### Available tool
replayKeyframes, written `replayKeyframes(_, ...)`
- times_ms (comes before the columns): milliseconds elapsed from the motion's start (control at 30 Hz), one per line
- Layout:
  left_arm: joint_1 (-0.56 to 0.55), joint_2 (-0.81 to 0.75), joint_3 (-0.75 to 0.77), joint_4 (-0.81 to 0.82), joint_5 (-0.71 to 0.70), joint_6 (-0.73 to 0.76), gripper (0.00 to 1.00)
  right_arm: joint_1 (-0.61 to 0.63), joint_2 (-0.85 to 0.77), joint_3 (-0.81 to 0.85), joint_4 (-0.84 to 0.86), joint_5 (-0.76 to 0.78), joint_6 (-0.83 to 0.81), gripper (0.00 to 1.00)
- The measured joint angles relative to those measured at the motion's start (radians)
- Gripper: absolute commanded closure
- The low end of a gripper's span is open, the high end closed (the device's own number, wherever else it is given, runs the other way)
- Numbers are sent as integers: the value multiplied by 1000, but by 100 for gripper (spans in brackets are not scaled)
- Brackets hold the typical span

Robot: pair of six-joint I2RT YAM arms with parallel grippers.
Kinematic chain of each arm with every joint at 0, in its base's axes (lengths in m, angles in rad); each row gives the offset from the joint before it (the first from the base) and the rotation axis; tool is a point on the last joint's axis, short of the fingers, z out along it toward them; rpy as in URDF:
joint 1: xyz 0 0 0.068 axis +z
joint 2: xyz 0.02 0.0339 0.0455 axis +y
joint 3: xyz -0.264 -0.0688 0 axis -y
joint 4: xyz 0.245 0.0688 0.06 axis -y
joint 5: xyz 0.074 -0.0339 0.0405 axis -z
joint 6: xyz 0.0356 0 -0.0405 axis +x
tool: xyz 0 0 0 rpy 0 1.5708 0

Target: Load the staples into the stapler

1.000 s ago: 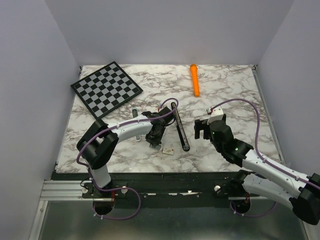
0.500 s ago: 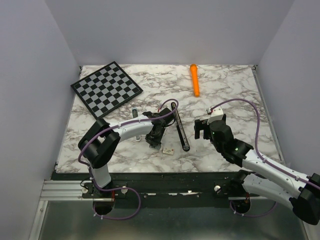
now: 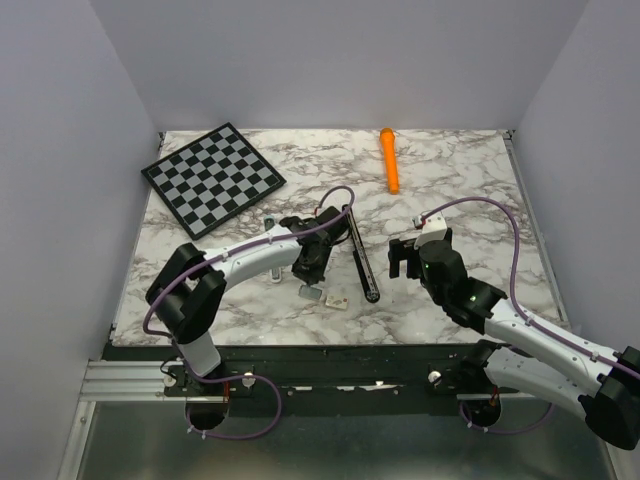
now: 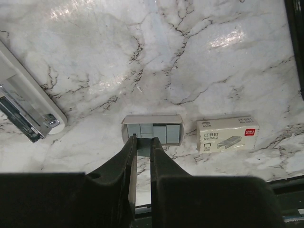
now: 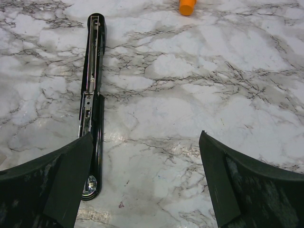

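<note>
The stapler (image 5: 90, 95) lies open, seemingly unloaded; my left gripper (image 4: 142, 140) stands narrow at the staples (image 4: 154, 131), grip uncertain, my right gripper (image 5: 145, 135) wide.

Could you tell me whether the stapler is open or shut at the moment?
Open: the stapler lies unfolded in one long line on the table, its metal channel bared upward.

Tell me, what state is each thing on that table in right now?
stapler: swung open flat, metal channel showing.
staples: lying in their open tray.
left gripper: almost shut at the tray; grip unclear.
right gripper: wide open, empty.
orange marker: lying on its side.
white staple box: flat, label up.
</note>
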Motion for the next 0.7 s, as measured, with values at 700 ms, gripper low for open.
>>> replayKeyframes(700, 257, -232, -170, 180, -217, -83, 92, 0, 0, 0, 0, -23, 0, 0)
